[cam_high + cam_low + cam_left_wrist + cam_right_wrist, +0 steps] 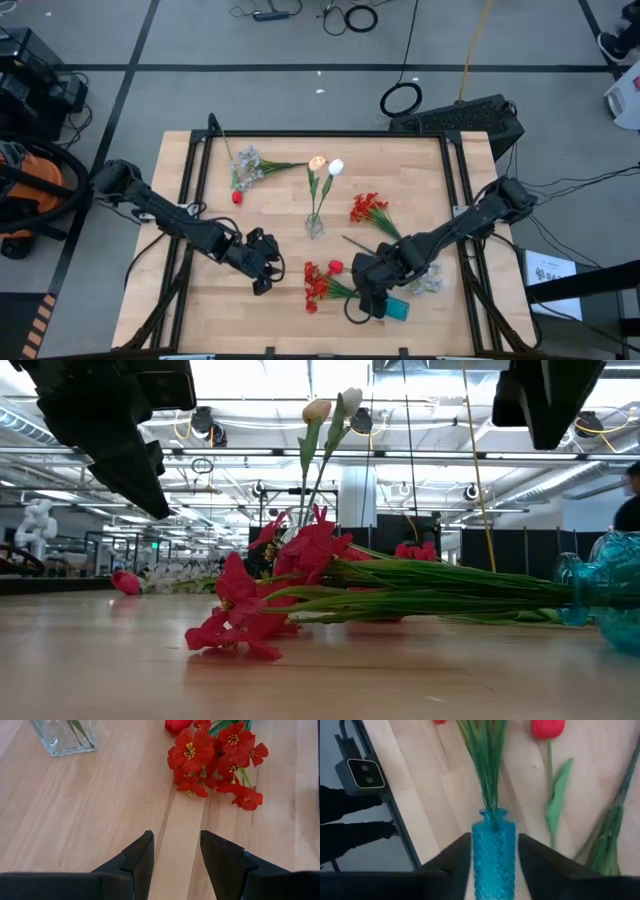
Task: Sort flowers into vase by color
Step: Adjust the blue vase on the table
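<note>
A blue glass vase [397, 309] [610, 590] lies on its side near the table's near edge. A bunch of red clustered blooms [317, 285] [260, 600] has its stems in the vase mouth and its heads on the wood. My right gripper [372, 298] [492, 850] hovers open above the vase [493, 860], with one finger on each side of it in the right wrist view. A red tulip [547, 727] lies beside the bunch. My left gripper [262, 270] [177, 845] is open over bare wood, left of the red blooms [210, 760].
A clear vase [315, 226] [62, 737] stands mid-table holding a white and a peach tulip [327, 165] [330, 405]. Another red cluster [367, 208] lies right of it. A pale spray [247, 165] and a red bud [237, 197] lie far left. Green stems [605, 845] lie beside my right arm.
</note>
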### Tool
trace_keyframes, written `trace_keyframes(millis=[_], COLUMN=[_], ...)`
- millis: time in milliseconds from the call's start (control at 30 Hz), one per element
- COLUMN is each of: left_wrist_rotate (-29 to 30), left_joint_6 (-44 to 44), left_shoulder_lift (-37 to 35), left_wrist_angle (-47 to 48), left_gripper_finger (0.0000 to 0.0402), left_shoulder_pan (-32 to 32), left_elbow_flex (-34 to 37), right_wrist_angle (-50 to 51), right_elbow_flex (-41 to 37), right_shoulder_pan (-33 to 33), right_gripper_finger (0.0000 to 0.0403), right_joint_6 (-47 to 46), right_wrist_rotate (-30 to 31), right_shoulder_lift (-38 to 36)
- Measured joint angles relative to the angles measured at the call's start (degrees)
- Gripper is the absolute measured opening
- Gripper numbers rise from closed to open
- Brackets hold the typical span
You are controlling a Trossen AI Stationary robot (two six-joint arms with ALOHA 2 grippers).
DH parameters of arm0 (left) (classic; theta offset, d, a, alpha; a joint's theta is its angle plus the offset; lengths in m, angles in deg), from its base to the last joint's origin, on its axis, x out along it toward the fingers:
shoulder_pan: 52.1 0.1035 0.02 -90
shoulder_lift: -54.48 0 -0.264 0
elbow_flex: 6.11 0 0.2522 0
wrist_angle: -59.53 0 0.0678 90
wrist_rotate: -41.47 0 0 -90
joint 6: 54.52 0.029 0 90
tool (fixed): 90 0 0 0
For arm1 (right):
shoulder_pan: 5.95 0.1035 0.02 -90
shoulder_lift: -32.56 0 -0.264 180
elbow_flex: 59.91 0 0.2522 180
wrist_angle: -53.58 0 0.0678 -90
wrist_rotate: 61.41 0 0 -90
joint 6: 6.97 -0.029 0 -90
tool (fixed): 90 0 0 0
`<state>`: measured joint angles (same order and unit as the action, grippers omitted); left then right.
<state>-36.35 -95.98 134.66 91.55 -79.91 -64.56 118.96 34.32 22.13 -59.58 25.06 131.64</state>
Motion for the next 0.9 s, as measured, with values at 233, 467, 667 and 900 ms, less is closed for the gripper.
trace_keyframes(millis=[233,467,667,900], left_wrist_rotate=[0.0,0.0,0.1,0.4], left_joint_6=[1.8,2.9,3.0,3.1], left_shoulder_lift=[0.0,0.0,0.0,0.0], left_wrist_angle=[-0.1,-0.3,-0.3,-0.4], left_gripper_finger=[0.0166,0.0166,0.0166,0.0166], left_shoulder_pan=[0.0,0.0,0.0,0.0], left_elbow_flex=[0.0,0.0,0.0,0.0], right_wrist_angle=[-5.6,-5.1,-0.4,0.3], right_elbow_flex=[0.0,0.0,0.0,0.0], right_shoulder_pan=[2.2,3.5,5.7,7.3], right_gripper_finger=[0.0291,0.0365,0.0375,0.0375], right_joint_6=[-0.6,1.2,2.7,4.0], right_wrist_rotate=[0.1,0.5,1.0,0.7], right_shoulder_lift=[0.3,0.3,1.9,8.0])
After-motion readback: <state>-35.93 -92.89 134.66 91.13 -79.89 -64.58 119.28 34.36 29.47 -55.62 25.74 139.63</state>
